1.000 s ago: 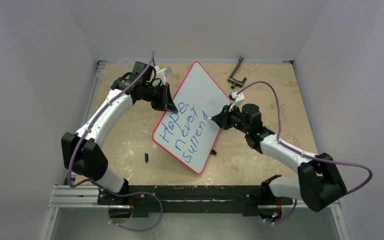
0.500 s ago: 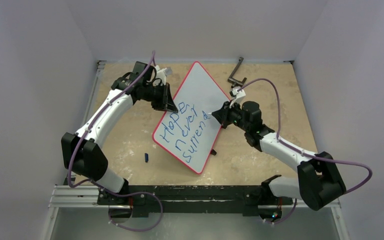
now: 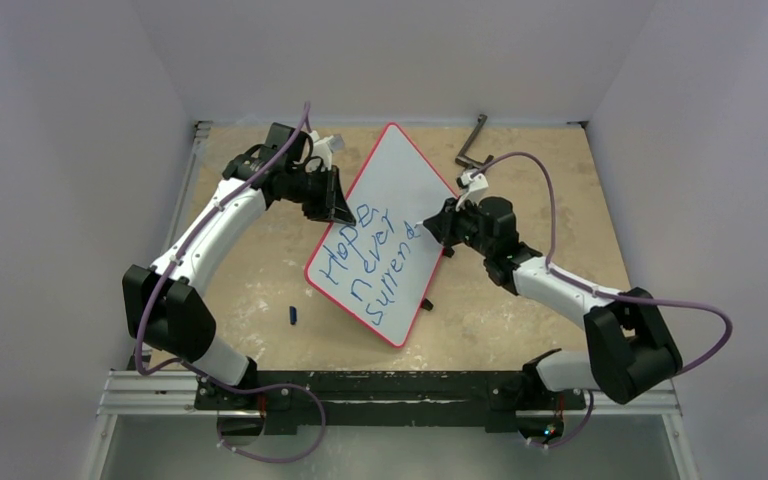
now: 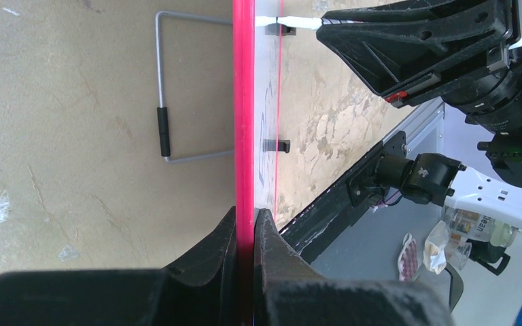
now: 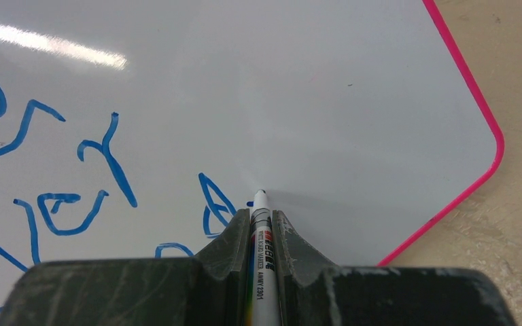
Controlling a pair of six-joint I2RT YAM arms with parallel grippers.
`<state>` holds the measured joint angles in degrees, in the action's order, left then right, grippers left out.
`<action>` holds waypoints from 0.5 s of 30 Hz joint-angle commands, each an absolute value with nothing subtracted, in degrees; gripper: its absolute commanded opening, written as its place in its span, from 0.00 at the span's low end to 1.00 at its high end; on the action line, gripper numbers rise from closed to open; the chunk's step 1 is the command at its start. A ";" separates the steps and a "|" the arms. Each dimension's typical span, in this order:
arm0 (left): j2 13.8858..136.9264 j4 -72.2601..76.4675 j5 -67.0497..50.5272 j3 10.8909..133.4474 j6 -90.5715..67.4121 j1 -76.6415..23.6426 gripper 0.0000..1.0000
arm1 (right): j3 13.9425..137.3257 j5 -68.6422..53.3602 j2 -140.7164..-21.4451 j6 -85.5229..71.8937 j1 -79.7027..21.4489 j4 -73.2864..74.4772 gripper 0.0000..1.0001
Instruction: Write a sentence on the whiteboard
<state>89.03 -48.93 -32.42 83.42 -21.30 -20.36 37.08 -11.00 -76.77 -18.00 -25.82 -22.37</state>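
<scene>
The whiteboard [image 3: 400, 190] is held tilted over mid-table, cornerwise, its blue sentence [image 3: 370, 260] on the near half. The left gripper [image 4: 245, 219] clamps its red rim; the right gripper [image 5: 261, 216] grips a marker [image 5: 264, 272], tip on the whiteboard. A blue cap [image 3: 293, 315] lies left, a black tool [image 3: 474, 148] behind.

The whiteboard [image 3: 400, 180] is held tilted over the table [image 3: 520, 310], a small cap [image 3: 293, 316], perhaps, left of it.
</scene>
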 commanded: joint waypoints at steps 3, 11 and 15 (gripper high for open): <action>89.78 -49.90 -24.16 84.02 -14.94 -21.61 0.00 | 41.03 -9.16 -78.41 -17.77 -25.85 -24.34 0.00; 89.94 -49.95 -23.99 84.11 -14.85 -21.71 0.00 | 41.71 -12.40 -79.04 -17.05 -25.90 -24.19 0.00; 89.98 -50.04 -23.89 84.20 -14.84 -21.65 0.00 | 40.81 -13.22 -78.40 -16.95 -25.88 -24.05 0.00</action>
